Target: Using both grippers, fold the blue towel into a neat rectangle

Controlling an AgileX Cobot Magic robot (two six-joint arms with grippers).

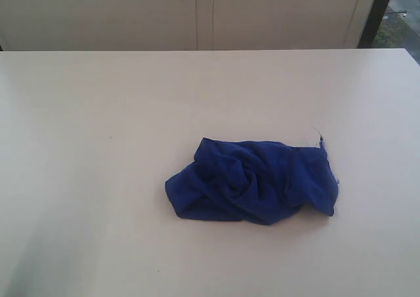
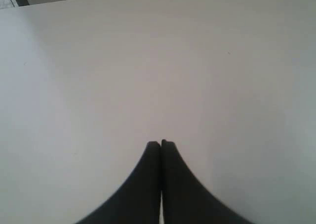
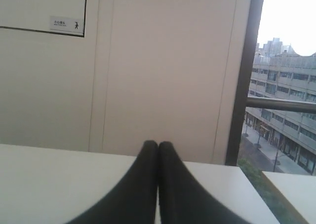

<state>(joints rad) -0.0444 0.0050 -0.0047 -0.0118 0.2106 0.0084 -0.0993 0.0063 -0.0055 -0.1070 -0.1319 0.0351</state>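
Observation:
The blue towel (image 1: 252,180) lies crumpled in a heap on the white table (image 1: 98,146), right of the middle in the exterior view, with a thin thread sticking out at its far right corner. Neither arm shows in that view. In the left wrist view my left gripper (image 2: 161,144) is shut, its black fingers pressed together above bare tabletop. In the right wrist view my right gripper (image 3: 158,144) is shut too and holds nothing, pointing over the table toward the wall. The towel shows in neither wrist view.
A cream panelled wall (image 1: 197,15) runs behind the table's far edge. A dark window frame (image 3: 244,75) stands past the table's right end, with buildings outside. A small sign (image 3: 66,24) hangs on the wall.

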